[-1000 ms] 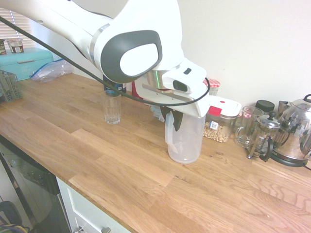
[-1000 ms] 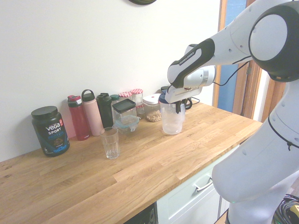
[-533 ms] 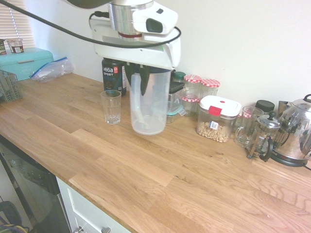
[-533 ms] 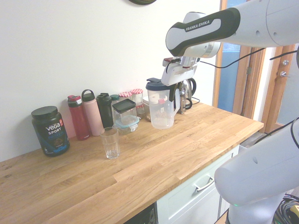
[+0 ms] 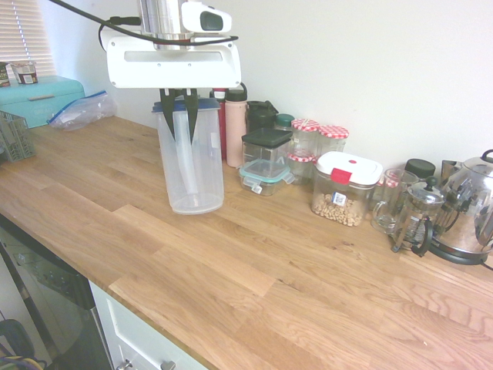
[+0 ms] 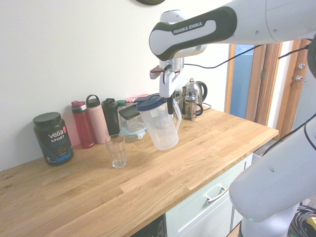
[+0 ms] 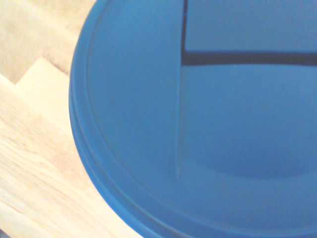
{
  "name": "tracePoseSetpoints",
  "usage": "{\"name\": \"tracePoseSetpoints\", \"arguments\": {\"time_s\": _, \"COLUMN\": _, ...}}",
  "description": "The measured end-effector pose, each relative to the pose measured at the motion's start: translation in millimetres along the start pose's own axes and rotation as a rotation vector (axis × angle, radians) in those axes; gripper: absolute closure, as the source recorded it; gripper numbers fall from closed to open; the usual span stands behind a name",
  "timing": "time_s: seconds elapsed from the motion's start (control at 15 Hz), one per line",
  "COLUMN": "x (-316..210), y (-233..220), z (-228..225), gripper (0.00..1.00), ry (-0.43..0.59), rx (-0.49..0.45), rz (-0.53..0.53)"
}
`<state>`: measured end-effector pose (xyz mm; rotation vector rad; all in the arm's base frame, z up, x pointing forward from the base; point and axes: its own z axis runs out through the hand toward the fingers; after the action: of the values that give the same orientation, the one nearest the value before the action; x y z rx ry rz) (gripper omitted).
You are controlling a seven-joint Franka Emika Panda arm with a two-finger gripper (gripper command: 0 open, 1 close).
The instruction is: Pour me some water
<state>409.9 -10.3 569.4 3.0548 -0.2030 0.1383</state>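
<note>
Glossy white arm (image 6: 256, 19) – dark-grey "FRANKA EMIKA" band, black cable, dark-fingered hand (image 5: 179, 116)

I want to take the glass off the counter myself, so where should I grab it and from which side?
Grip the glass around its straight side wall, about mid-height. It stands upright with its mouth open, and its sides look ribbed, which may aid grip. Come from the counter's front edge: bottles stand behind it and the held jug hangs beside it.

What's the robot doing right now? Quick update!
Gripper shut on jug handle, jug in the air. Drinking glass waits on counter. Water too faint to see. Nothing between.
</note>
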Motion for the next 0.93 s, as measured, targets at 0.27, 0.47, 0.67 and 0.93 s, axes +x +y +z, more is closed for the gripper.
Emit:
{"name": "tracePoseSetpoints", "arguments": {"time_s": 0.27, "x": 44.3, "y": -53.8, "z": 27.4, "gripper": 1.0, "ry": -0.05, "rx": -0.089, "rz": -0.097}}
{"name": "tracePoseSetpoints", "arguments": {"time_s": 0.47, "x": 62.2, "y": -81.4, "z": 36.3, "gripper": 1.0, "ry": -0.05, "rx": -0.155, "rz": -0.128}}
{"name": "tracePoseSetpoints", "arguments": {"time_s": 0.67, "x": 72.1, "y": -91.4, "z": 40.5, "gripper": 1.0, "ry": -0.062, "rx": -0.249, "rz": -0.17}}
{"name": "tracePoseSetpoints", "arguments": {"time_s": 0.93, "x": 83.6, "y": -121.2, "z": 53.3, "gripper": 1.0, "ry": -0.086, "rx": -0.376, "rz": -0.245}}
